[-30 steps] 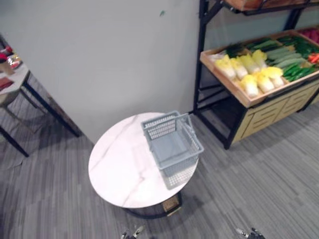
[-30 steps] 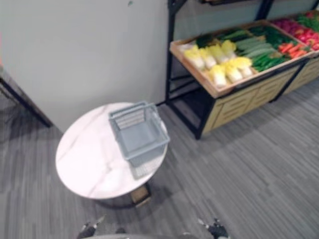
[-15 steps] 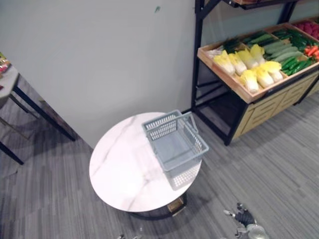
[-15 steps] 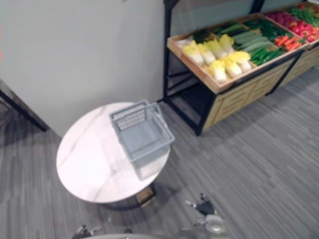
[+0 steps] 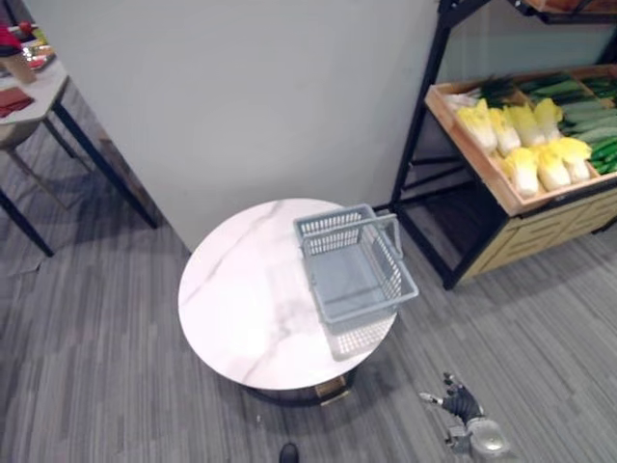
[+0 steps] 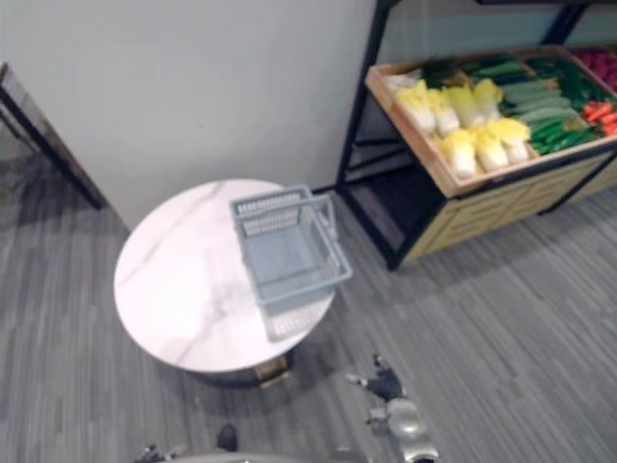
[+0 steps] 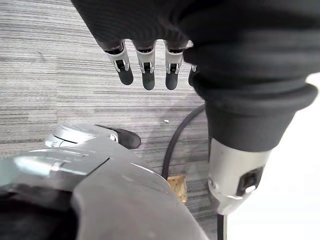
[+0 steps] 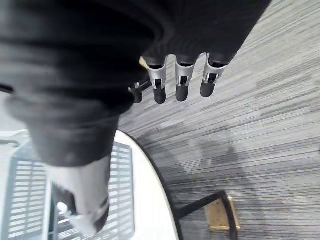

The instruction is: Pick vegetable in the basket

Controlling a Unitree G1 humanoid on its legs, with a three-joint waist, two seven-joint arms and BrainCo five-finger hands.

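L eye: grey basket on round marble table; veg on wooden shelf tray well apart, to my right.
R eye: my right hand low over carpet.
L wrist: my left hand, fingers straight, holding nothing.
R wrist: right fingers straight too.

1. Your basket is pale blue-grey, with fine lattice walls.
2. Your counter is white marble with faint grey veins.
3. The floor is grey carpet with thin stripes.
4. On the tan wooden shelf you have yellow-white cabbages and green vegetables.
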